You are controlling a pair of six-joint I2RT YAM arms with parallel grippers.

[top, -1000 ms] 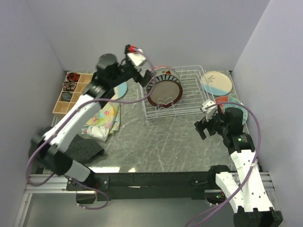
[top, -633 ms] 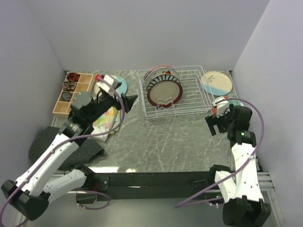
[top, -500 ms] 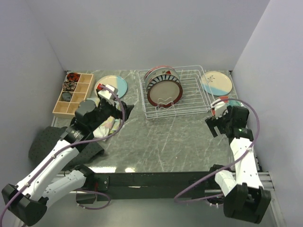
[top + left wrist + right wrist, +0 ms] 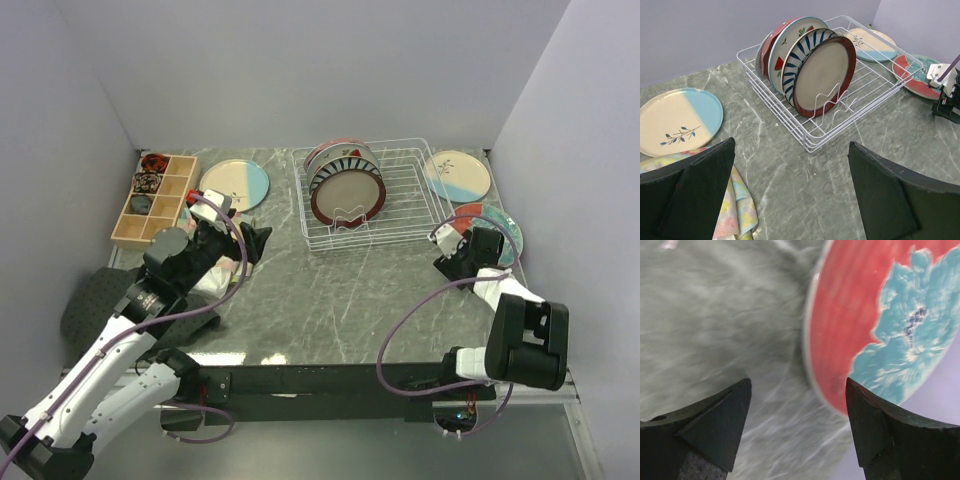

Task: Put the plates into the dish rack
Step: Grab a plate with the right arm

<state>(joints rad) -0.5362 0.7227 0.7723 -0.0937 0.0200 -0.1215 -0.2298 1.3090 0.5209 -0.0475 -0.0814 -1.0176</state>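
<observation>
The white wire dish rack [image 4: 400, 215] [image 4: 875, 95] holds several plates standing on edge, a taupe red-rimmed one [image 4: 347, 197] [image 4: 825, 70] in front. A cream-and-blue plate [image 4: 234, 184] [image 4: 677, 120] lies left of the rack and another [image 4: 457, 174] [image 4: 872, 44] lies right of it. A red floral plate [image 4: 505, 228] [image 4: 912, 75] [image 4: 880, 315] lies flat at the right edge. My right gripper [image 4: 447, 258] [image 4: 797, 385] is open and empty, low over that plate's left rim. My left gripper [image 4: 255, 240] [image 4: 790, 150] is open and empty, left of the rack.
A wooden compartmented box [image 4: 150, 195] stands at the far left. A floral cloth [image 4: 225, 262] [image 4: 740, 200] lies under my left arm, with a dark mat [image 4: 100, 300] nearer. Walls close in on the left, back and right.
My left arm has drawn back from the rack toward the near left, empty. My right gripper has moved right and down to the red floral plate's rim.
</observation>
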